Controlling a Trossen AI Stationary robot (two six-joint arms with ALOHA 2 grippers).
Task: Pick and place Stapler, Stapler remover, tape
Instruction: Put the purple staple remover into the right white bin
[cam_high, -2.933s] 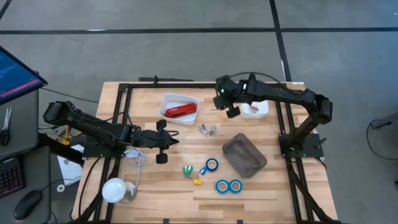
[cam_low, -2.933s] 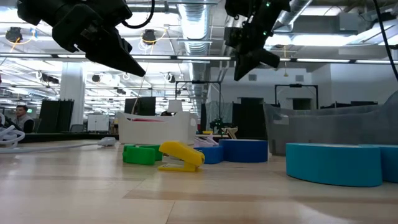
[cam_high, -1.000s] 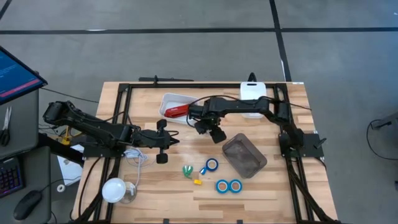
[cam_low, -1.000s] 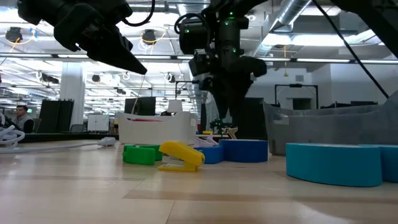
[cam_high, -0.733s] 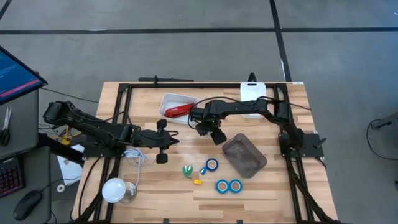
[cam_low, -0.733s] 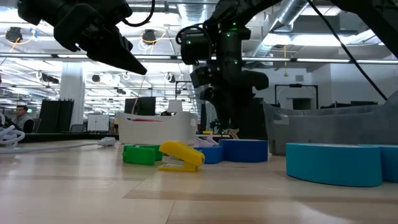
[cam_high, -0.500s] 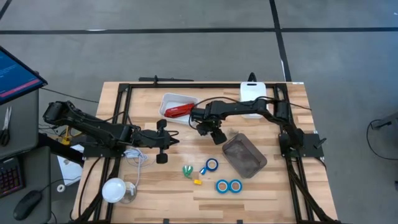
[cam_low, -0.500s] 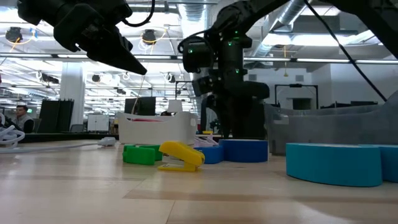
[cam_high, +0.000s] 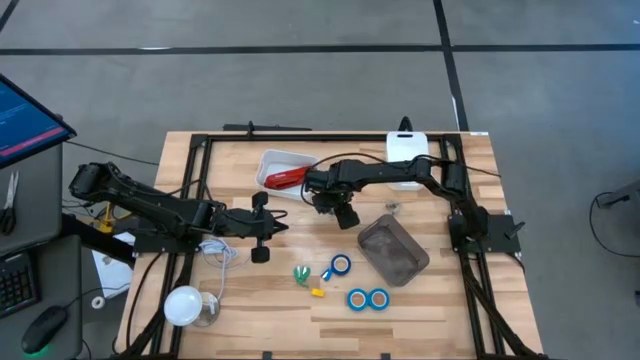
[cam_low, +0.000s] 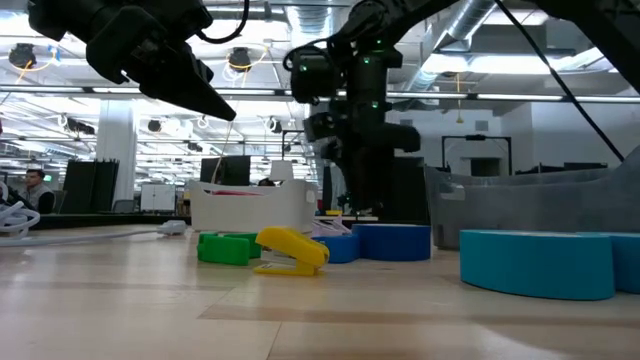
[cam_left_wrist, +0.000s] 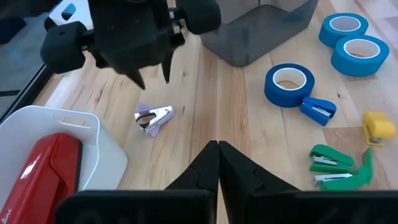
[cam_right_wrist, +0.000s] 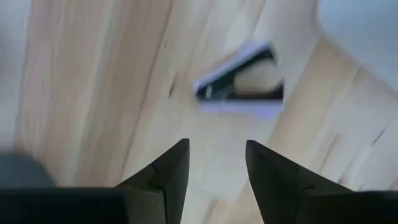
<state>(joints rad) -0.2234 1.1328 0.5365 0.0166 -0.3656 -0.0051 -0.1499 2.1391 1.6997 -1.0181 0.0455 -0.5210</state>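
While we look straight down on the wooden table (cam_high: 420, 310), the right claw (cam_high: 340, 212) hangs low just beside the white tray (cam_high: 272, 160) that holds the red stapler (cam_high: 284, 178), and the left claw (cam_high: 262, 226) waits well apart over the table's left half, its fingers pressed together. Three blue tape rolls (cam_high: 341, 266) lie near the front, beside a grey bin (cam_high: 392, 250). From table height, the right arm's dark wrist stands behind the yellow mini stapler (cam_low: 291, 250) and the green one (cam_low: 227, 247), against an open hall with ceiling lights. In the left wrist view, the staple remover (cam_left_wrist: 153, 117) lies flat on bare wood, near the tray and just under the right claw's pointed fingers (cam_left_wrist: 135, 79), which stand apart. The right wrist view shows those fingers (cam_right_wrist: 168, 171) spread just short of the remover, not touching it. We judge it light, stiff and apt to skid on smooth wood; pinching across its pale plastic sides seems safest.
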